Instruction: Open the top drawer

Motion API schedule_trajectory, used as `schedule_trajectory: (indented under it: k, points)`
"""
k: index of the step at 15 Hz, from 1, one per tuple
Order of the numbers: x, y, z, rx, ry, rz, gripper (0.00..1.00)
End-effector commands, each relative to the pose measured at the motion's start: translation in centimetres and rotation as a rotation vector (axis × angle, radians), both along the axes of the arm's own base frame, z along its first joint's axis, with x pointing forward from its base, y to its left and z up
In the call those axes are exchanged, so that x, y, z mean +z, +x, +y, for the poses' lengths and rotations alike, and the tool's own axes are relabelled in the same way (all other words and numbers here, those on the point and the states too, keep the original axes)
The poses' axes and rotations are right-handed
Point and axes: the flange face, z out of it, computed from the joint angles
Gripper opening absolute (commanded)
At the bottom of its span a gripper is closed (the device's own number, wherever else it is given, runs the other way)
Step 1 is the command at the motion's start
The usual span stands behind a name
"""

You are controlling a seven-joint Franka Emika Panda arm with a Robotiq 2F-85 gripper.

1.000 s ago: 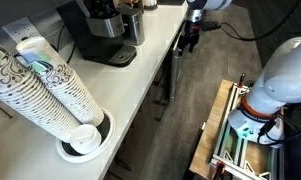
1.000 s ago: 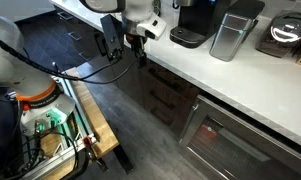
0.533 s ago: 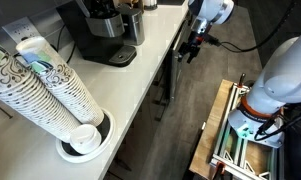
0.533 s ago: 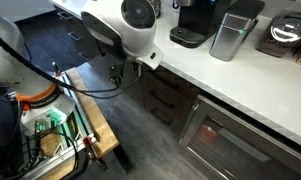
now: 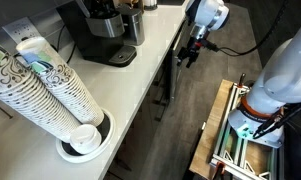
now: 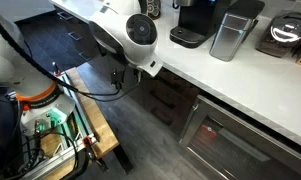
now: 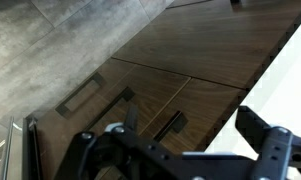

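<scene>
My gripper (image 7: 195,128) is open and empty, its two dark fingers spread wide in the wrist view. It faces dark wood cabinet fronts (image 7: 180,60) with dark bar handles (image 7: 170,124), one handle lying between the fingers but some way off. In both exterior views the gripper (image 5: 192,50) hangs beside the counter's edge, close to the fronts under the counter (image 6: 162,95); in one of them the arm's round wrist joint (image 6: 140,30) covers most of it. A white-fronted top drawer does not show in any view.
A white countertop (image 5: 140,85) carries a coffee machine (image 5: 98,30), a metal canister (image 6: 230,35) and stacked paper cups (image 5: 50,95). A glass-fronted appliance (image 6: 230,140) sits under the counter. A wooden cart with the robot's base (image 5: 240,125) stands on the grey floor.
The arm has turned and lowered, bringing the gripper down from counter height toward the cabinet fronts. Its wrist joint now covers the gripper in one exterior view.
</scene>
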Motion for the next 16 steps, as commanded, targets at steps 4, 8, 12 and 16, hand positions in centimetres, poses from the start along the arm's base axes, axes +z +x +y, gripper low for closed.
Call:
schedule_trajectory:
  k: [4, 8, 12, 16]
  points:
    - [-1.1, 0.2, -0.9, 0.012, 0.094, -0.034, 1.00]
    - [-3.5, -0.2, -2.7, 0.054, 0.236, -0.126, 1.00]
    - [-6.8, -0.6, -4.7, 0.076, 0.313, -0.188, 1.00]
    - [-9.8, 0.2, -5.6, 0.030, 0.363, -0.246, 1.00]
